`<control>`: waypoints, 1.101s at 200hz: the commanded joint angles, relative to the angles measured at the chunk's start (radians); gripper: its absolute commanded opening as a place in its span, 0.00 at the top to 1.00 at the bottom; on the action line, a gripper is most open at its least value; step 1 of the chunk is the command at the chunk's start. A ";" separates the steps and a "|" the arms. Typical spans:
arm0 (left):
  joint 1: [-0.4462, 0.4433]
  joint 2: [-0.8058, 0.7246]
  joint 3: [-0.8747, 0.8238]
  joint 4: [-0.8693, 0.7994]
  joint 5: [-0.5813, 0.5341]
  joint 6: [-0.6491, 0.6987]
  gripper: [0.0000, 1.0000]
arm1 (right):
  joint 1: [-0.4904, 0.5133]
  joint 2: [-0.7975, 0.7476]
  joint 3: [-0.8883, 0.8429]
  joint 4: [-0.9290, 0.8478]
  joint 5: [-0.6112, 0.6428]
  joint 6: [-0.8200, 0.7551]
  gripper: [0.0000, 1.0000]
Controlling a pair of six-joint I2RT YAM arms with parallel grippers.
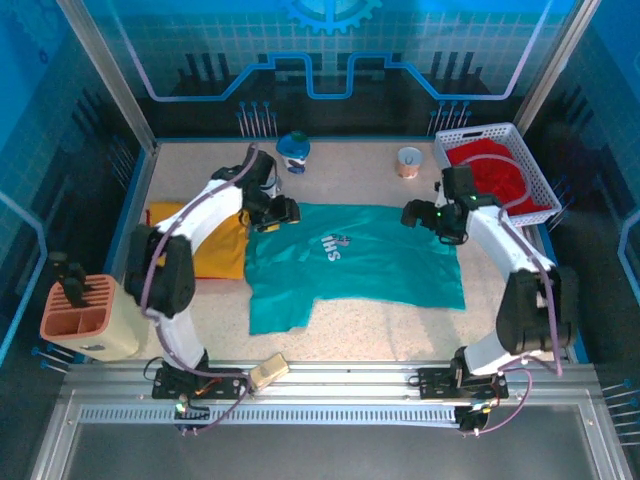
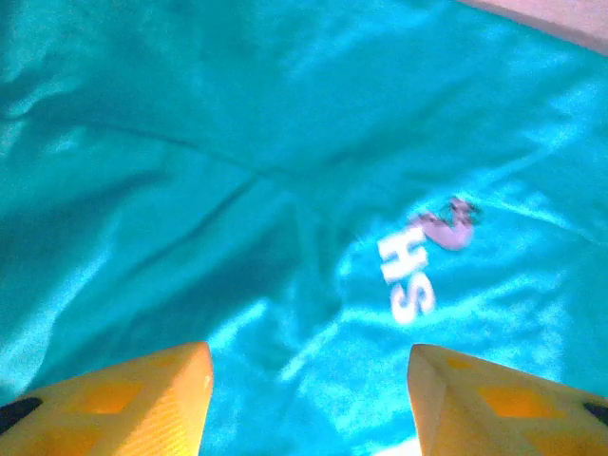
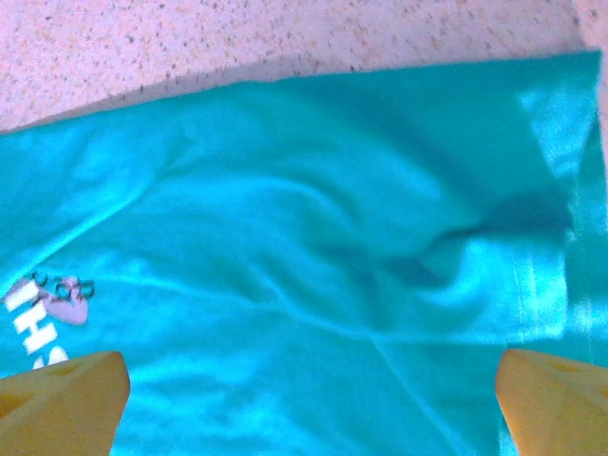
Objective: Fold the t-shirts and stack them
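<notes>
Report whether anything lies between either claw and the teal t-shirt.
Nothing visible does. The left claw and the right claw hang open directly over the teal t-shirt, with only its cloth showing beneath each.

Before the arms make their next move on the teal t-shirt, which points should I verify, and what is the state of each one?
1. Left gripper open, nothing between its fingers: ok.
2. Right gripper open and empty: ok.
3. Teal t-shirt spread out on the table: ok.
4. Cloth smooth: not ok, creases show in both wrist views.
5. Teal t-shirt apart from the yellow t-shirt: cannot tell, their edges meet in the top view.
6. Red t-shirt out of the way, inside the white basket: ok.
</notes>
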 commanded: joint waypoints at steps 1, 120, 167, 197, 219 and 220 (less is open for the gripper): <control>-0.002 -0.139 -0.150 -0.058 0.023 0.024 0.42 | -0.067 -0.103 -0.141 -0.052 -0.040 0.073 0.00; -0.091 -0.677 -0.735 -0.135 -0.034 -0.311 0.49 | -0.438 -0.364 -0.541 -0.045 -0.241 0.134 0.28; -0.138 -0.700 -0.857 -0.067 -0.080 -0.441 0.49 | -0.457 -0.317 -0.570 -0.009 -0.256 0.126 0.30; -0.169 -0.639 -0.878 -0.032 -0.106 -0.455 0.48 | -0.457 -0.313 -0.574 0.005 -0.250 0.130 0.30; -0.175 -0.606 -0.901 0.034 -0.099 -0.466 0.50 | -0.457 -0.310 -0.567 0.002 -0.235 0.121 0.30; -0.175 -0.604 -0.902 0.038 -0.097 -0.467 0.50 | -0.457 -0.311 -0.568 0.001 -0.235 0.121 0.30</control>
